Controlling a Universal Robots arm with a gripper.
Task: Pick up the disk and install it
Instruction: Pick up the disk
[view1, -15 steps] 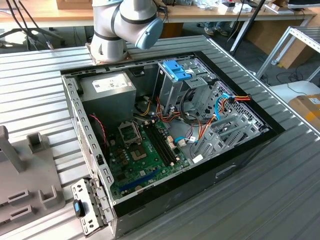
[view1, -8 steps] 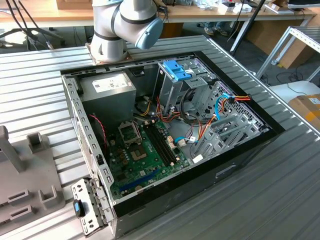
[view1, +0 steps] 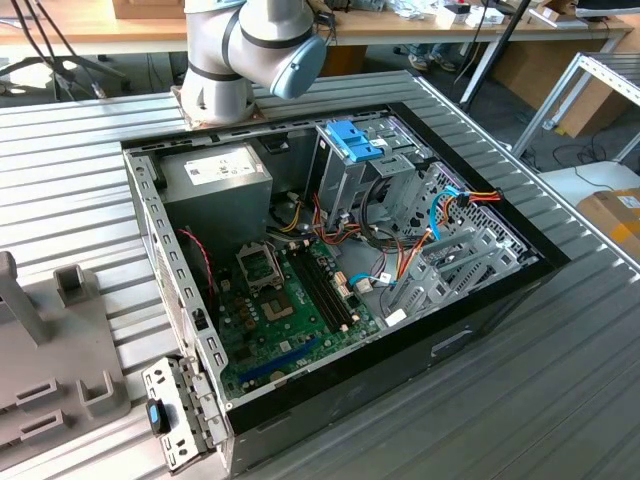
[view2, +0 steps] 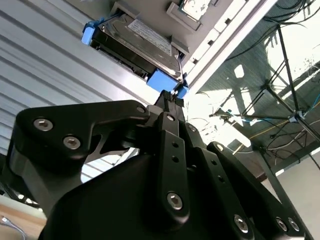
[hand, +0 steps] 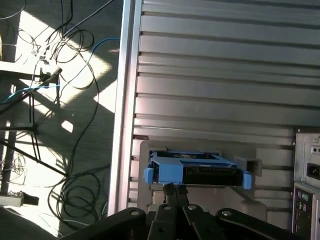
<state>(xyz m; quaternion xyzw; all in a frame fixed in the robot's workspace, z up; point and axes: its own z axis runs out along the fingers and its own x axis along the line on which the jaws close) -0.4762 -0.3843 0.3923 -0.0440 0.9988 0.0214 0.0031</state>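
Gripper: in both wrist views the gripper (view2: 171, 97) (hand: 175, 189) has its fingertips (view2: 168, 96) drawn together short of the near blue edge of the disk's carrier, not touching it.
Disk: the disk (view2: 135, 42) (hand: 197, 171) – a black drive in a bright blue carrier with blue end tabs – sits in a pale grey holder (hand: 270, 185) on the ribbed metal table (hand: 225, 75), outside the computer case.
Arm: the arm's base (view1: 240, 50) stands at the upper middle of the exterior view, just behind the case.
Computer case: the case (view1: 500, 300) lies open in the middle of the exterior view, with the motherboard (view1: 290, 300) exposed in its lower left part.
Drive cage: a grey metal cage with a light-blue ribbed latch (view1: 352, 138) stands in the upper middle of the case.
Bracket: a grey perforated bracket (view1: 175, 415) with a small blue clip lies at the lower left – just beside the case's corner.
Left edge: grey fixtures (view1: 50, 350) sit at the exterior view's left.
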